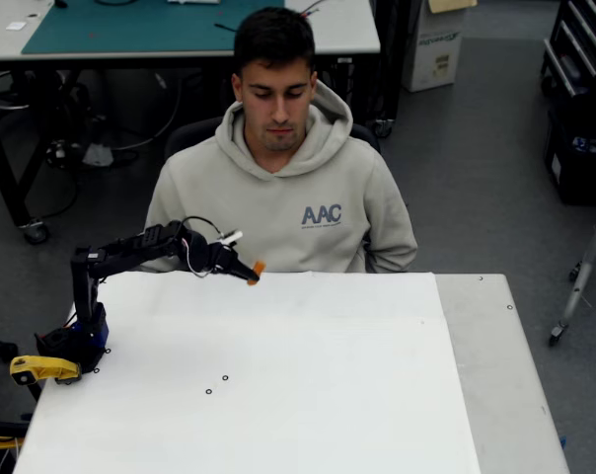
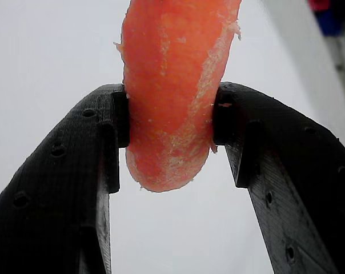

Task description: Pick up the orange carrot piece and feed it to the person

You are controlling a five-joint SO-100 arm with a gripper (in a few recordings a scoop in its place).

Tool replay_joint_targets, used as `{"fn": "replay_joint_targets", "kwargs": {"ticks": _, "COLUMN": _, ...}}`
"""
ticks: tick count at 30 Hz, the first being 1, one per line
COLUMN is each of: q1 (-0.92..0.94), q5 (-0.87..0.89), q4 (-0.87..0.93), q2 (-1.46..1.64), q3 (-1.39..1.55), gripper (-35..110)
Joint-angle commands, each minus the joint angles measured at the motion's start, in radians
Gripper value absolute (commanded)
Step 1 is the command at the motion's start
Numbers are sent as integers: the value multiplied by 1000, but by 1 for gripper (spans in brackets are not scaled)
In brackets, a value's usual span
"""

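One camera looks down from high up at the table [image 1: 278,395], and the wrist camera sits very close to the gripper [image 2: 169,123], both seeing the carrot piece [image 1: 257,270].

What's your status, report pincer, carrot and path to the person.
Pincer shut on carrot piece, above table's far edge. Person seated just beyond, head bowed. Nothing between.

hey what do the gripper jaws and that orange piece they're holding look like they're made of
The gripper jaws look like black 3D-printed plastic: matte, fine layer lines, small round holes. The orange carrot piece clamped between them looks like real peeled carrot: moist orange flesh with pale, rough scraped streaks and a rounded end. The tabletop beneath looks like a smooth white board, material uncertain.
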Motion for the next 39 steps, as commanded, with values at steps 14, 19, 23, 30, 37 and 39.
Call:
{"fn": "replay_joint_targets", "kwargs": {"ticks": 14, "q1": -137, "q5": -311, "q4": -6, "q2": -393, "q3": -790, "gripper": -3}}
{"fn": "replay_joint_targets", "kwargs": {"ticks": 19, "q1": -201, "q5": -344, "q4": -6, "q2": -474, "q3": -951, "gripper": -3}}
{"fn": "replay_joint_targets", "kwargs": {"ticks": 23, "q1": -247, "q5": -397, "q4": -6, "q2": -528, "q3": -1054, "gripper": -3}}
{"fn": "replay_joint_targets", "kwargs": {"ticks": 30, "q1": -311, "q5": -528, "q4": -12, "q2": -611, "q3": -1183, "gripper": -3}}
{"fn": "replay_joint_targets", "kwargs": {"ticks": 37, "q1": -324, "q5": -584, "q4": -334, "q2": -658, "q3": -1204, "gripper": -3}}
{"fn": "replay_joint_targets", "kwargs": {"ticks": 39, "q1": -324, "q5": -586, "q4": -459, "q2": -681, "q3": -1201, "gripper": -3}}
